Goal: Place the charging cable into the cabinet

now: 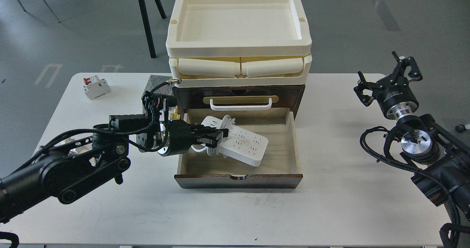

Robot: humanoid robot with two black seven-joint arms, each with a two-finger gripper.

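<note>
The charging cable (245, 144) is a flat white power strip with its cord looped at its left end. It hangs slanted over the open pale-wood drawer (279, 160) of the dark brown cabinet (286, 93), toward the drawer's left half. My left gripper (217, 135) reaches in over the drawer's left wall and is opening on the strip's left end, at the cord. My right gripper (384, 76) is open and empty, raised at the table's far right, well away from the cabinet.
Cream trays (238, 53) are stacked on top of the cabinet. A perforated metal power supply box (157, 83) stands left of the cabinet behind my left arm. A small white circuit breaker (96, 87) lies at the back left of the white table (235, 215).
</note>
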